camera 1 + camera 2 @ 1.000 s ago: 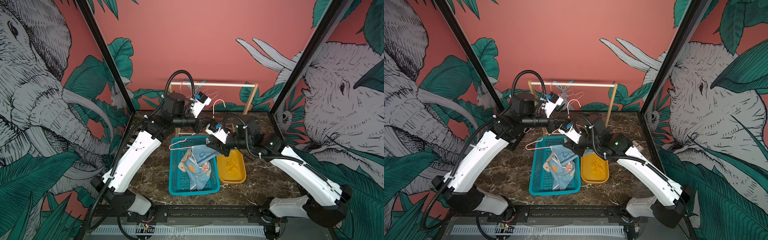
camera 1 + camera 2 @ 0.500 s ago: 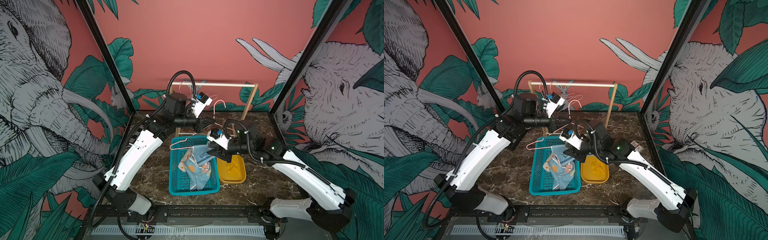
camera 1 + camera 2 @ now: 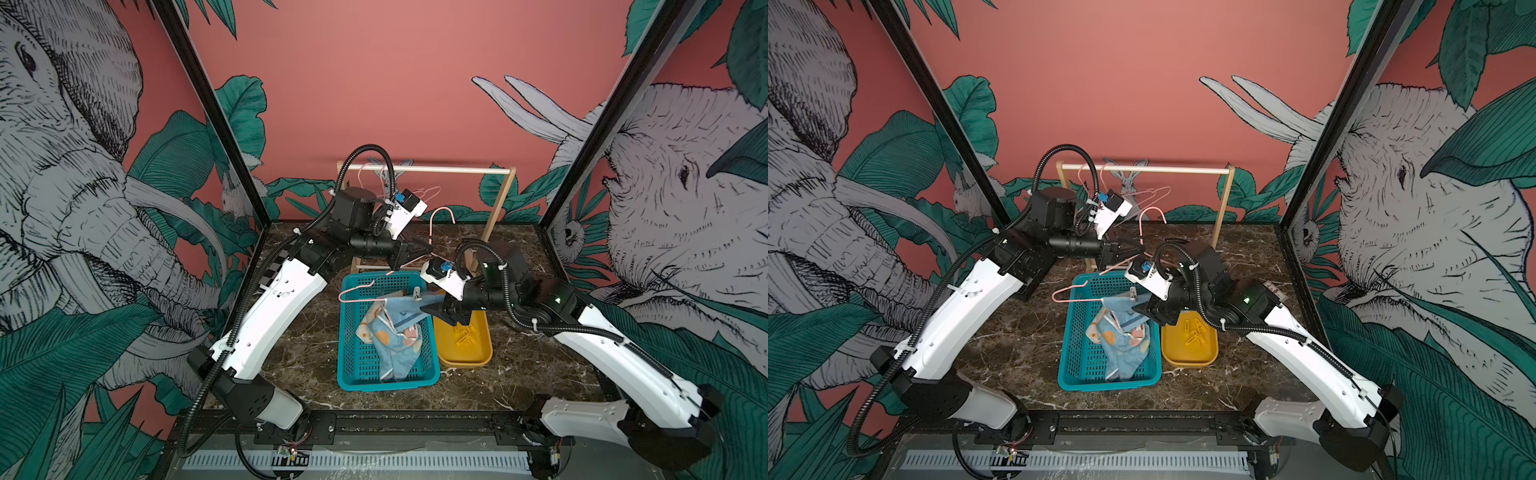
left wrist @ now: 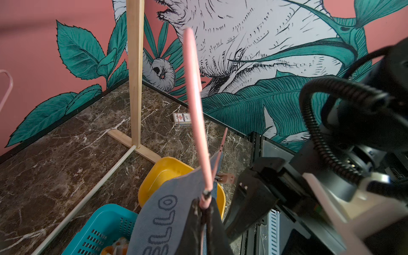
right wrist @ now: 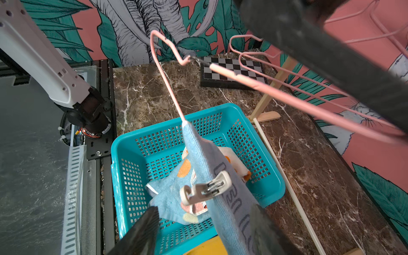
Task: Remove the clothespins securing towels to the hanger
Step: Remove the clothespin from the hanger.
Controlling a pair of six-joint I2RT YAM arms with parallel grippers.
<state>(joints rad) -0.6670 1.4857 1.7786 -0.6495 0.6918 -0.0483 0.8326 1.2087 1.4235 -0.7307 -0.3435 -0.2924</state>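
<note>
Towels (image 3: 395, 349) in basket (image 3: 348, 332) — tray (image 3: 478, 354) (right) beside

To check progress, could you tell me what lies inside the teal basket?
The teal basket holds a crumpled light blue spotted towel and a white-and-orange towel. The hanging towel on the pink hanger covers part of them; anything beneath is hidden.

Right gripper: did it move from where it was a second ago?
Yes. The right gripper came a little toward the front, farther along the yellow tray.
</note>
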